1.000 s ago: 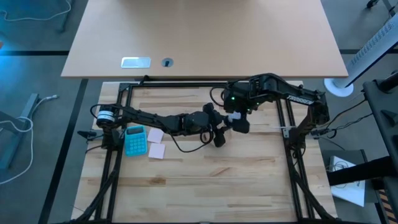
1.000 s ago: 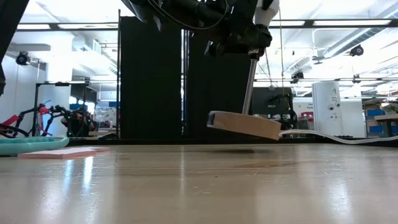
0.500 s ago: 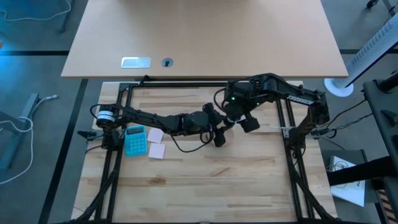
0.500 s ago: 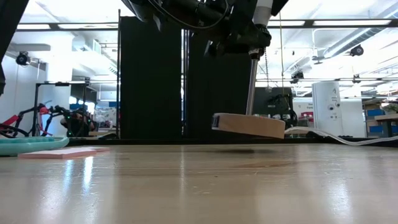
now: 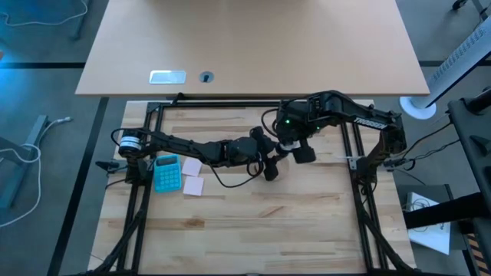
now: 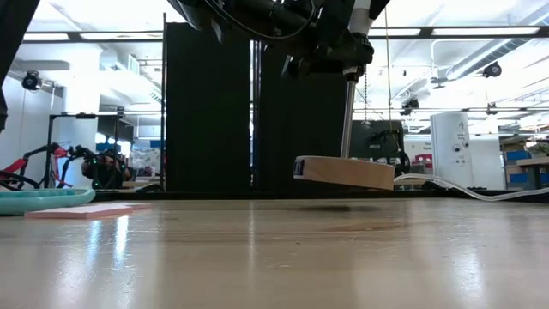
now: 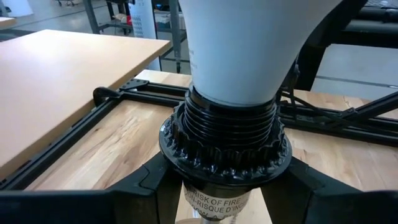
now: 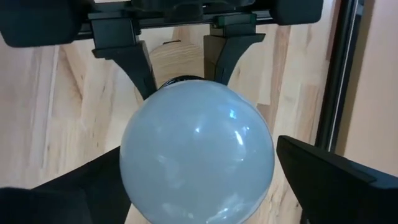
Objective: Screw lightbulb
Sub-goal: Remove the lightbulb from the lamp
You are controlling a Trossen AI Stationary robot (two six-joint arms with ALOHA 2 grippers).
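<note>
**Q:** Why is the wooden base (image 6: 343, 172) off the table (image 5: 253, 222)?

**A:** The left gripper (image 7: 224, 186) is clamped on the black socket (image 7: 224, 140), fingers pinched against its stem, and holds the whole fixture in the air near mid-table, the disc tilted slightly. Held up like that, the socket cannot turn while the lightbulb (image 8: 196, 152) is twisted from above.

**Q:** And where is the lightbulb?

**A:** Standing in the socket's threaded collar, white globe up. Seen from overhead it sits roughly at the table's centre, a touch toward one o'clock. How deep the threads have gone cannot be told.

**Q:** What is the right gripper (image 8: 196, 186) doing?

**A:** It hangs directly over the globe with its fingers (image 8: 329, 174) spread wide on either side; whether the pads touch the glass is unclear. It looks placed for a turn or a fresh grasp.

**Q:** Anything else on the table?

**A:** A blue calculator (image 5: 168, 172) and pink sticky notes (image 5: 192, 176) lie toward nine o'clock, well apart from the work.
</note>
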